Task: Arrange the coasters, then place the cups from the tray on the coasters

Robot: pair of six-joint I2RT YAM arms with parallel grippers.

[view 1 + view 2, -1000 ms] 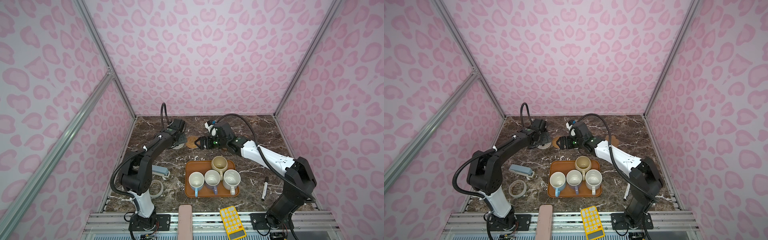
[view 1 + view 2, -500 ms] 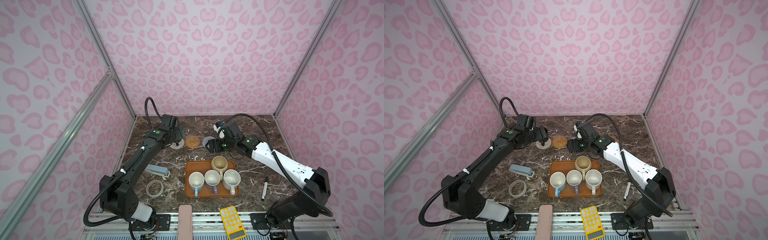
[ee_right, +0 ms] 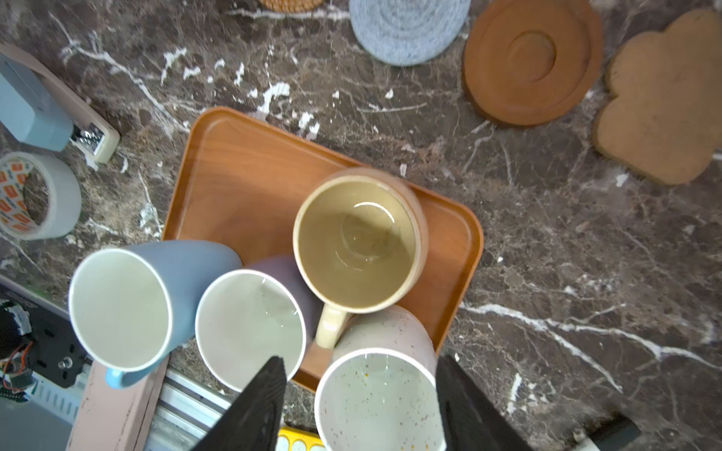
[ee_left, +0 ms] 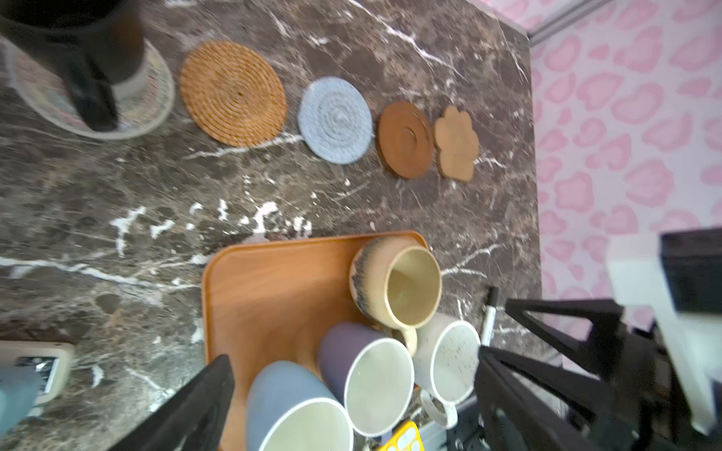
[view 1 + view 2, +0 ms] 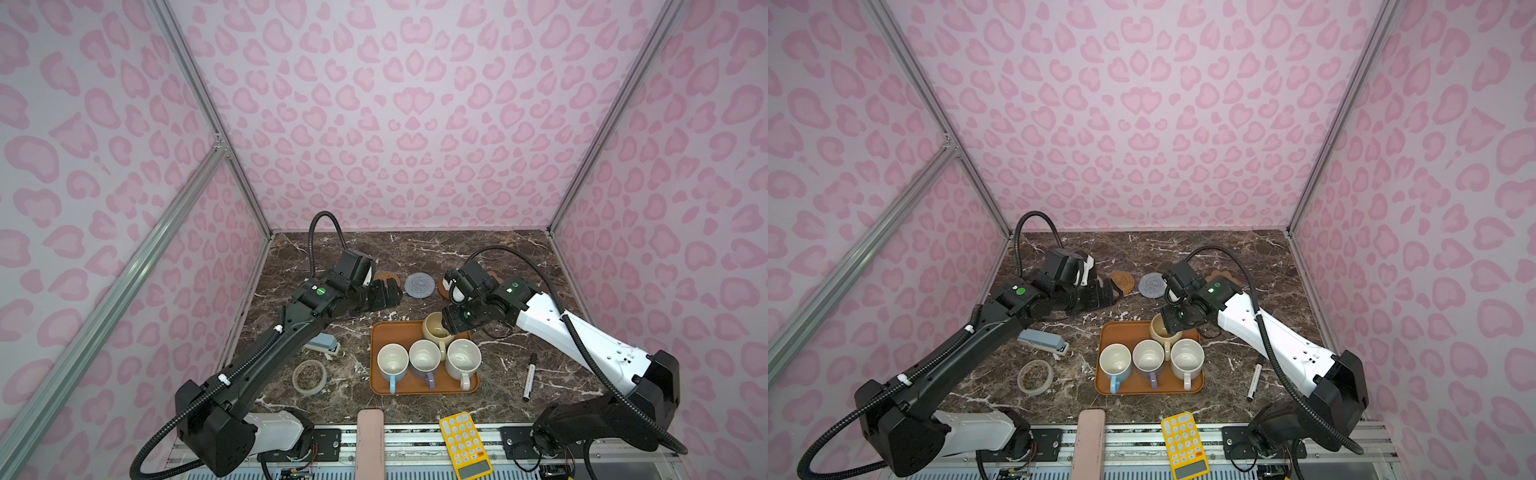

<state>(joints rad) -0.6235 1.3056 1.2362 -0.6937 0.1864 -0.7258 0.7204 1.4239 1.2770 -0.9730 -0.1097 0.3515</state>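
Since the cream-yellow cup stands by itself at the far side of the tray, we think it is the next one to go. Its handle points at the gap between the purple cup and the speckled cup, and it sits very close to both. The blue cup stands beside the purple one. All four are upright on the tray.

Our right claw hangs just over these cups. Its two fingers are partly apart and hold nothing. Our left claw is spread wide and empty too, near the black cup, which sits on the white coaster.

Four coasters are free, in a row along the far side of the surface: the rattan coaster, the blue coaster, the brown coaster and the paw coaster. The brown one and the paw one lie right beside each other.

To do this step well, we should bring the right claw down on the cup's far wall, away from the handle, with one finger inside the rim and one outside. We should squeeze firmly, because the wall looks smooth and could slip. Then we should lift straight up, so the handle does not bump the purple or speckled cup. We should set the cup down in the middle of a free coaster and let go only when it stands flat.

A tape ring and a stapler lie off to one side, well apart from that path.
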